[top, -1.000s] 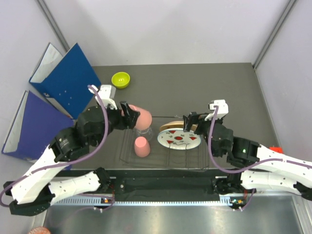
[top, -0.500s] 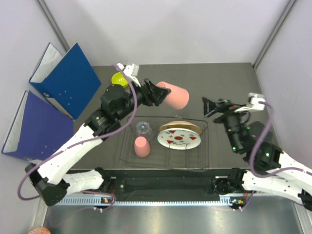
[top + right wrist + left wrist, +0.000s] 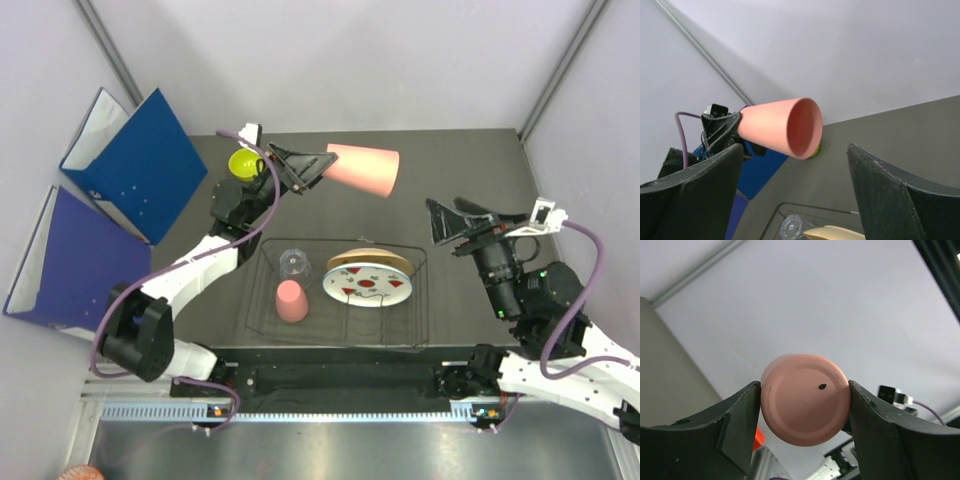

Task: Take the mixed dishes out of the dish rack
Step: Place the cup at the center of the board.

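Note:
My left gripper (image 3: 312,165) is shut on the base of a salmon-pink cup (image 3: 362,170), held high and level above the table's back, mouth to the right. In the left wrist view the cup's base (image 3: 805,400) sits between both fingers. My right gripper (image 3: 445,222) is open and empty, raised right of the dish rack (image 3: 415,300); its view shows the cup's mouth (image 3: 785,127). In the rack are a second pink cup (image 3: 291,300) upside down, a glass tumbler (image 3: 292,263), a white plate with red marks (image 3: 367,287) and an orange-tan plate (image 3: 365,260).
A lime-green bowl (image 3: 243,163) sits on the table at the back left, partly behind my left arm. Two blue binders (image 3: 140,165) (image 3: 70,255) stand at the left. A small orange-red block (image 3: 566,305) lies at the right edge.
My left arm has carried the pink cup a little higher and back, turning it level. My right gripper has left the plates and moved up and to the right.

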You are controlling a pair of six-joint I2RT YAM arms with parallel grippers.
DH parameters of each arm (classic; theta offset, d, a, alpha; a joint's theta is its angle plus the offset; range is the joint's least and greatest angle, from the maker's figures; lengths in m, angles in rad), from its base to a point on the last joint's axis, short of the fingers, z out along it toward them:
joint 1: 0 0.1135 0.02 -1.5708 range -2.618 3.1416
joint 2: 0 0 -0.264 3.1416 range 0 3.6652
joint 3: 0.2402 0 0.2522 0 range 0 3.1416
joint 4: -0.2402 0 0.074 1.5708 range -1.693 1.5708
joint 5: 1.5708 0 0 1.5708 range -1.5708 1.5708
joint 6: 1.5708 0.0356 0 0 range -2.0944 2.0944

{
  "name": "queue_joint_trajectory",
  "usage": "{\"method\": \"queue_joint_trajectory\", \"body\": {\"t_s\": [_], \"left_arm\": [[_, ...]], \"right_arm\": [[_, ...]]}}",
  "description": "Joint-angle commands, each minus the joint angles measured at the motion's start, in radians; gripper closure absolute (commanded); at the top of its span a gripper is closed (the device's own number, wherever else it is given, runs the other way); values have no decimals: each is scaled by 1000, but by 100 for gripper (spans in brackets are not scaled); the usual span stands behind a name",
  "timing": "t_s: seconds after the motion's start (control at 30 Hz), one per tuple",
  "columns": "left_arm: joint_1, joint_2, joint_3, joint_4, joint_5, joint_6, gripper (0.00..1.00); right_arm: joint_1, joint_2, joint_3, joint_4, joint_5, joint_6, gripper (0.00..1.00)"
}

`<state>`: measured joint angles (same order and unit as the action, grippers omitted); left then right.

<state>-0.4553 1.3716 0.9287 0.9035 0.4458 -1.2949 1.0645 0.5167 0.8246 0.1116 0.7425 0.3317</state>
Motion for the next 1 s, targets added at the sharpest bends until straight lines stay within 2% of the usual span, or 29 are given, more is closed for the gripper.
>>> {"method": "queue_joint_trajectory", "body": {"t_s": [0.0, 0.23, 0.5, 0.6, 0.7, 0.73, 0.8, 0.83, 0.87, 0.9, 0.93, 0.97], "left_arm": [[-2, 7, 1, 325, 93, -162, 100], [-6, -16, -22, 307, 111, -152, 100], [-8, -8, -31, 294, 128, -152, 100], [-8, -8, -34, 299, 134, -155, 100], [-8, -22, -45, 290, 128, -139, 100], [-8, -29, -48, 264, 125, -117, 100], [-5, -46, -48, 233, 113, -97, 100], [-3, -49, -47, 210, 110, -83, 100], [-3, -54, -45, 201, 103, -75, 100], [-2, -55, -45, 186, 97, -70, 100], [1, -57, -47, 172, 90, -55, 89], [3, -62, -48, 143, 74, -47, 35]], "right_arm": [[-40, 63, 41, 45, -98, -10, 16], [-113, 212, 117, 74, -276, 24, 18], [-141, 331, 163, 145, -376, 41, 18], [-155, 384, 185, 148, -425, 52, 25], [-167, 410, 191, 148, -446, 62, 50], [-169, 411, 191, 148, -446, 67, 69], [-178, 410, 192, 145, -446, 70, 82], [-179, 407, 197, 143, -442, 67, 95], [-182, 407, 202, 139, -440, 69, 100], [-182, 404, 203, 131, -439, 64, 100], [-182, 401, 209, 128, -428, 58, 100], [-184, 398, 212, 123, -419, 50, 100]]}}
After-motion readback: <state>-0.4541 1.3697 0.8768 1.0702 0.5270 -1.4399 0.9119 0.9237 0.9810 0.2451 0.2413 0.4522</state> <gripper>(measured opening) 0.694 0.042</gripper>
